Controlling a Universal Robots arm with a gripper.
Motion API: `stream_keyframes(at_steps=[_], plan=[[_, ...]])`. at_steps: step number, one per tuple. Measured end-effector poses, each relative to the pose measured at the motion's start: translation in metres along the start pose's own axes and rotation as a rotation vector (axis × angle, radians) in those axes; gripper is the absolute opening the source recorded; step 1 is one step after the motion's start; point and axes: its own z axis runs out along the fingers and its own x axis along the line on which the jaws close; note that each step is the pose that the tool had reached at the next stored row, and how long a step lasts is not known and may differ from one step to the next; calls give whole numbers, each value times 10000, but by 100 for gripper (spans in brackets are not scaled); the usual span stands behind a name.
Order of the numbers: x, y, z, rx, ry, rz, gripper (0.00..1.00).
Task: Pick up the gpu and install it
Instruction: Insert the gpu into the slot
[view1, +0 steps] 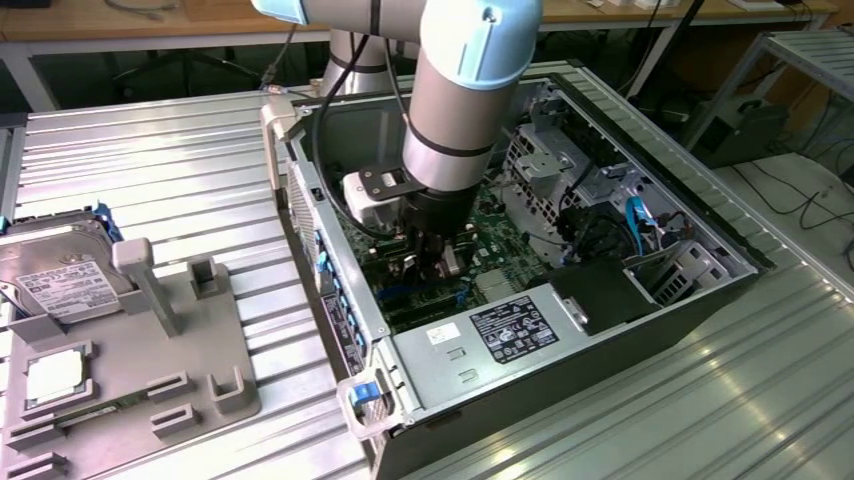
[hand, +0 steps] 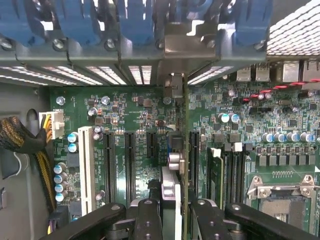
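Green motherboard (hand: 125, 107) spreads across the wrist view, and right over it the end effector (hand: 172, 210) is pinching the gpu (hand: 170, 175) edge-on, its black fingers (hand: 147, 217) pressed against the card from both sides. The card stands upright on its edge, running between the long black slots (hand: 129, 167) towards the case's rear wall, where its silvery bracket (hand: 175, 85) sits at the slotted openings under a row of blue clips (hand: 135, 22). Whether the card's lower edge is fully seated in a slot, I cannot tell from here. To one side of it a white slot (hand: 85, 167) and a white connector (hand: 52, 124) with a braided cable bundle (hand: 20, 137); to the other, memory slots (hand: 227, 175) and the open processor socket (hand: 282, 192). In the exterior view the arm (view1: 467, 90) plunges straight down into the open computer case (view1: 601, 330), which lies on its side on the ribbed metal counter (view1: 160, 170), and the end effector (view1: 438, 265) is deep inside, just above the board. On the exterior view's left, well apart from the case, a grey holder (view1: 147, 370) carries a hard drive (view1: 60, 275) with a white label and a small square chip (view1: 56, 375).
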Motion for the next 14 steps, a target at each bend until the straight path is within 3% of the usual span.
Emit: stream_keyframes(at_steps=[14], plan=[[-7, 1, 54, -1, 8, 0, 28]])
